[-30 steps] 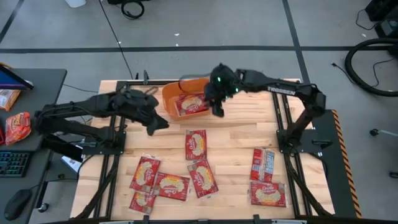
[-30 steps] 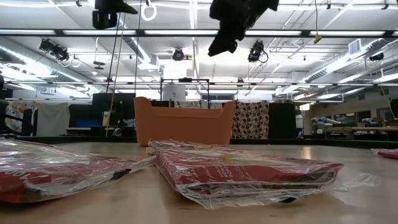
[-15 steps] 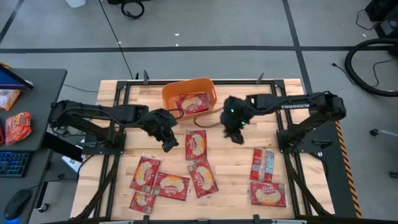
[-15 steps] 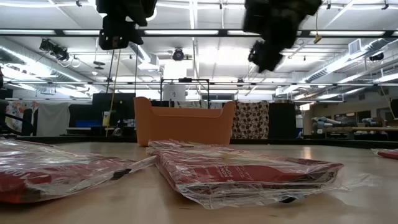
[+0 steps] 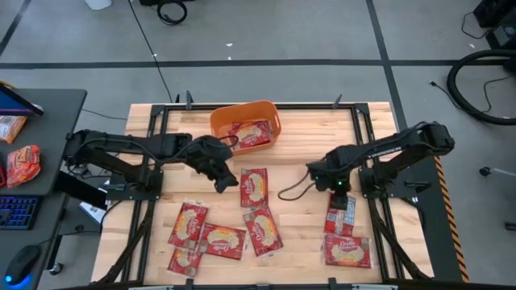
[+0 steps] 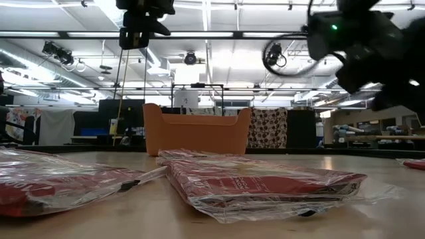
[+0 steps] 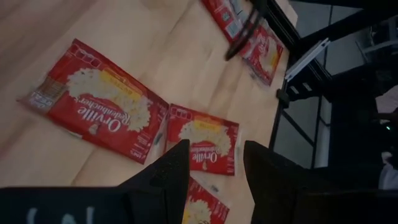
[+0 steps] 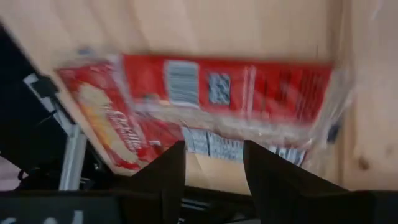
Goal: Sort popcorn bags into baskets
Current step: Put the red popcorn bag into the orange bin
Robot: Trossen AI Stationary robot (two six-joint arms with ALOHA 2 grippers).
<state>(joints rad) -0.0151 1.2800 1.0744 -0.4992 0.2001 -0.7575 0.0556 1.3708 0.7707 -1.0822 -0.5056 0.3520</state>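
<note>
Several red popcorn bags lie flat on the wooden table: one in the middle (image 5: 255,187), one nearer (image 5: 262,229), three near left (image 5: 201,235), two near right (image 5: 341,213). One more lies in the orange basket (image 5: 219,121) by the far edge. My left gripper (image 5: 224,181) hovers open just left of the middle bag (image 7: 102,112). My right gripper (image 5: 337,187) hovers open over the far end of a right-hand bag (image 8: 230,87), which lies barcode side up. Another bag (image 8: 106,130) lies on its near side. In the low view the basket (image 6: 197,129) stands behind a bag (image 6: 259,186).
A black cable (image 5: 290,192) loops from my right arm onto the table between the middle and right-hand bags. Black arm frames (image 5: 145,181) stand along both table sides. A side desk on the left holds orange-red snack packets (image 5: 22,165) and a keyboard.
My right gripper has swung from above the basket toward the table's right and near side, and down to the right-hand bags. My left gripper has moved from left of the basket toward the middle bag. No bag has shifted.
</note>
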